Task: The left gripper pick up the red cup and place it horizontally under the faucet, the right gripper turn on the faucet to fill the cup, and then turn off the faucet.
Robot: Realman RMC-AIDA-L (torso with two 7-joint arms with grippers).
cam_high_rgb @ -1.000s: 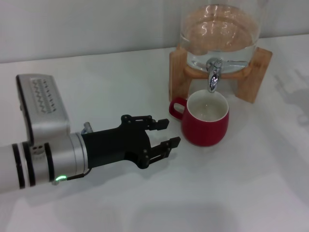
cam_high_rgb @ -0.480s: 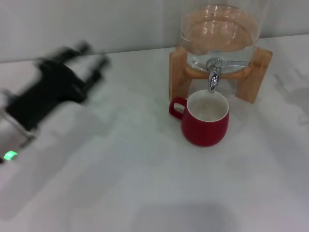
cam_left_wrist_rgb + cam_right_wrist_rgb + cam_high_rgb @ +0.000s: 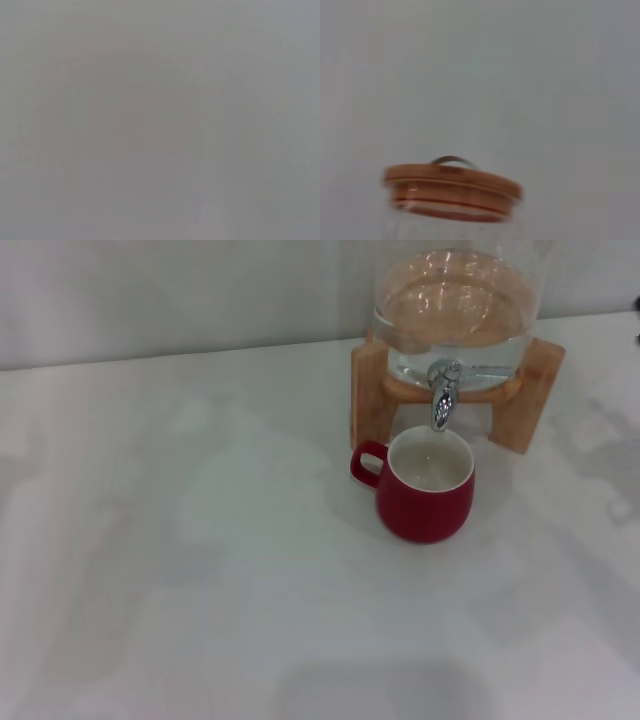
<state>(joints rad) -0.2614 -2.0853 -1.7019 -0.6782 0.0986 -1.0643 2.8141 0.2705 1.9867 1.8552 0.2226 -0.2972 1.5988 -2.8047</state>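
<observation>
Cup point(image 3: 425, 488), squat glossy red, under chrome faucet point(image 3: 442, 397)

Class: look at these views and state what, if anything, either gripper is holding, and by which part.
Nothing is held. The red cup stands alone on the table under the faucet, and neither gripper is in view.

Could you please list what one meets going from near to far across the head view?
Bare white table → red cup → faucet → wooden stand holding the glass dispenser jar. Neither hand is in view.
</observation>
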